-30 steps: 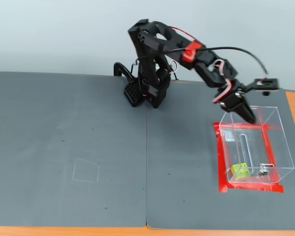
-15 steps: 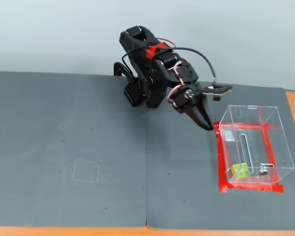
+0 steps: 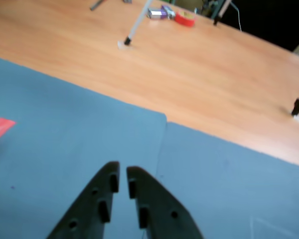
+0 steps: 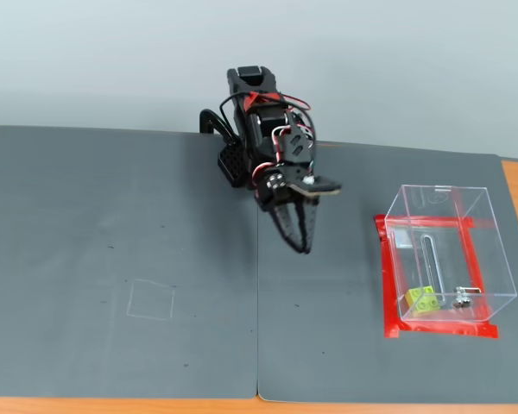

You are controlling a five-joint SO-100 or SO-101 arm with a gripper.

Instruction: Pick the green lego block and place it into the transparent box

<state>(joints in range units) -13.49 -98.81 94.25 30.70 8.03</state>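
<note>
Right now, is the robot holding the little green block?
No, the green lego block lies inside the transparent box, and the end effector is empty.

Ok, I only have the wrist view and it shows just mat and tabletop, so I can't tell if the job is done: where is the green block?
Observer: In the fixed view the green block lies inside the clear box, in its near left corner.
Operator: Where is the box from the gripper?
Observer: To the right of the gripper in that view, well apart from it, framed by red tape.
Operator: Anything else nearby?
Observer: A faint square outline is drawn to the gripper's left in that view.
</note>
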